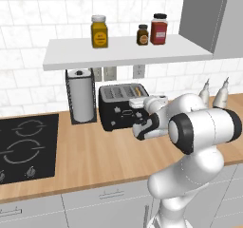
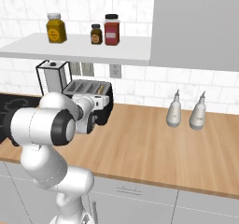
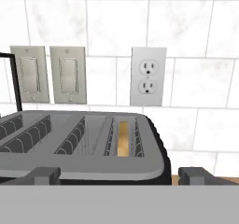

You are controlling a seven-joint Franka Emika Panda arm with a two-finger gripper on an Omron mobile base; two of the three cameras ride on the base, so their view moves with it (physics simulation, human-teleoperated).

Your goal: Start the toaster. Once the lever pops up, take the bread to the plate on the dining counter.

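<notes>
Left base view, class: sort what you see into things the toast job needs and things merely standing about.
Needed for the job:
- toaster
- bread in the toaster's rightmost slot
- open pincer, at the toaster

Standing about:
- paper-towel holder
- three jars on the shelf
- two bottles
- hob
- wall socket

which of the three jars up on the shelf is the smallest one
The dark brown jar in the middle, with a black lid. It stands close beside the taller red jar; the yellow jar stands apart, above the paper-towel roll.
</notes>
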